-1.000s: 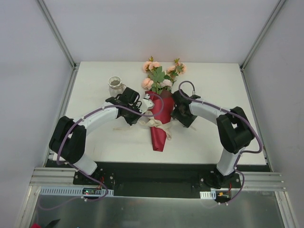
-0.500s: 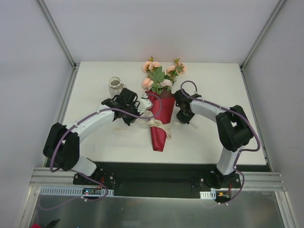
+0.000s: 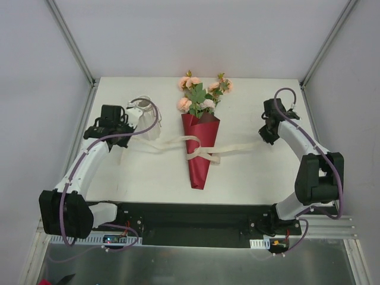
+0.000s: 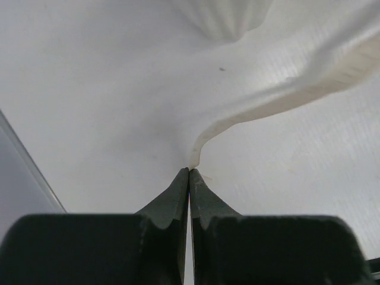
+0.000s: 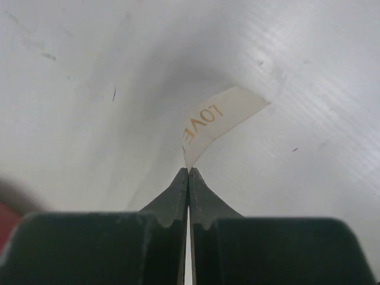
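Both closed tight on ribbon (image 5: 217,116) ends: left tool (image 4: 189,172), right tool (image 5: 189,171). Between, on bench (image 3: 255,172), flowers (image 3: 199,95) in red paper cone (image 3: 202,127).

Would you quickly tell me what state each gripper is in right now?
Left gripper: shut on one end of the cream ribbon.
Right gripper: shut on the ribbon's other end, printed LOVE.

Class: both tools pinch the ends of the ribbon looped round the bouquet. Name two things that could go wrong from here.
1. The left tool and right tool each hold only the very end of the ribbon, so it may slip out under more pull.
2. The ribbon crosses the red wrap of the bouquet; a harder or uneven pull might crush the paper or drag the bouquet sideways.
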Controlling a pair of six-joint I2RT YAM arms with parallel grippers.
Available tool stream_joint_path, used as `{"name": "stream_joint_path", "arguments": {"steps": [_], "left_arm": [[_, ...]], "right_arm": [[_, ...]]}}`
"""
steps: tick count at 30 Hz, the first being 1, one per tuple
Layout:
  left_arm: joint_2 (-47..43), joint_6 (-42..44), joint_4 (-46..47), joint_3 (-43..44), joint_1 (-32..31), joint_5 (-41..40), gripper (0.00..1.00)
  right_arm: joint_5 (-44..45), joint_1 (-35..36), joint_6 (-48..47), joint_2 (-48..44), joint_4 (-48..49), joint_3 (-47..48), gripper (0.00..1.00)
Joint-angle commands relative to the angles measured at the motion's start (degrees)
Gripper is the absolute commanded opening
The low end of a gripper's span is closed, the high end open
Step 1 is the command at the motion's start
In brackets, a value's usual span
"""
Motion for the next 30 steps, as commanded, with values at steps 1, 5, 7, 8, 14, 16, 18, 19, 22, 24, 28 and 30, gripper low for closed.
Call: {"name": "stream_joint_path", "arguments": {"steps": [1,5,7,8,14,16,18,19,22,24,28,30], "left_arm": [[-5.53,2.04,-2.81,-2.72,6.04,-1.63,0.0],[-5.28,0.2,-1.84,-1.85,13.5,-10.22,0.0],[-4.75,-0.68,-1.05,-1.32,14.83,-14.97,0.0],[-5.02,-0.94,-0.96,-1.23,15.62,-14.9,0.03],[-7.04,-2.61,-1.14,-1.93,16.51,-12.36,0.99],[-7.65,-3.49,-2.53,-1.5,16.42,-10.52,0.99],[-8.09,-4.02,-4.21,-0.01,16.42,-6.83,0.99],[-8.18,-4.63,-4.91,0.52,16.51,-5.86,0.99],[-8.45,-5.77,-7.55,2.46,16.51,-1.55,0.99],[-8.53,-6.22,-9.13,3.51,16.51,1.07,0.99],[-7.13,-7.71,-10.45,4.22,16.6,3.11,0.99],[-6.17,-8.24,-10.63,3.96,16.6,3.82,0.99]], "right_arm": [[3.73,-5.35,-4.02,-2.48,-3.25,1.43,0.01],[14.27,-6.42,-3.85,-4.14,-7.82,3.19,0.01],[18.41,-7.03,-4.02,-5.37,-8.18,3.02,0.01],[19.29,-7.21,-4.2,-6.33,-8.18,2.75,0.01],[18.95,-6.61,-13.83,-7.48,-6.7,4.95,0.66],[19.73,-0.84,-17.98,-8.1,-5.73,5.39,0.87],[20.17,4.62,-23.87,-9.24,-5.45,5.91,0.95],[20.7,11.7,-25.98,-9.77,-5.54,6.0,0.99],[22.45,27.6,-33.36,-12.14,-3.71,5.48,0.96],[23.86,35.64,-39.75,-13.37,-2.03,4.34,0.96],[24.14,53.82,-47.51,-13.11,1.91,0.74,0.96],[22.29,57.55,-49.28,-11.62,3.24,0.03,0.96]]}}
